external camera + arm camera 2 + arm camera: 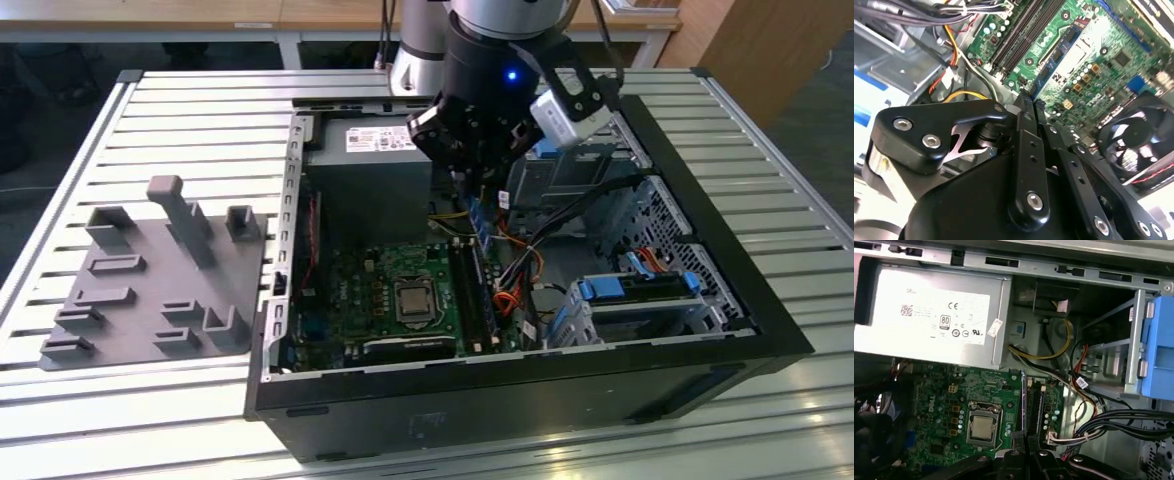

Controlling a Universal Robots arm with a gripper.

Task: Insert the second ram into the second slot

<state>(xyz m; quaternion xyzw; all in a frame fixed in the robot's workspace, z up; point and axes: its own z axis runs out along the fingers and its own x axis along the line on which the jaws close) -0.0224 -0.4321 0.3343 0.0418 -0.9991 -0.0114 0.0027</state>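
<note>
Nearest, exterior view, clock positions taken from the motherboard's centre:

- Table (134,420), slatted metal: one.
- Computer case (534,400), black, open side up, resting on the table: one.
- Motherboard (360,290), green, flat on the case floor: one. It carries one processor socket (414,300).
- Memory slots (470,290): a bank of long parallel slots at 3 o'clock, just beside the socket. Their number cannot be told.
- Drive caddy (641,287), blue, at 4 o'clock by the case wall: one.
- Fixture plate (147,280), grey with upright posts, on the table at 9 o'clock outside the case: one.
- Cooling fan (1134,135), black, in the second wrist view: one.
- Gripper (470,190): one, at 1 o'clock over the far end of the slot bank. The jaws are pressed together on the second ram (1023,405). In the first wrist view this one thin stick appears edge-on, running alongside the slots. Whether its lower edge touches a slot cannot be told.
- Power supply (380,140), grey with a white label, at 12 o'clock against the far wall: one.
</note>
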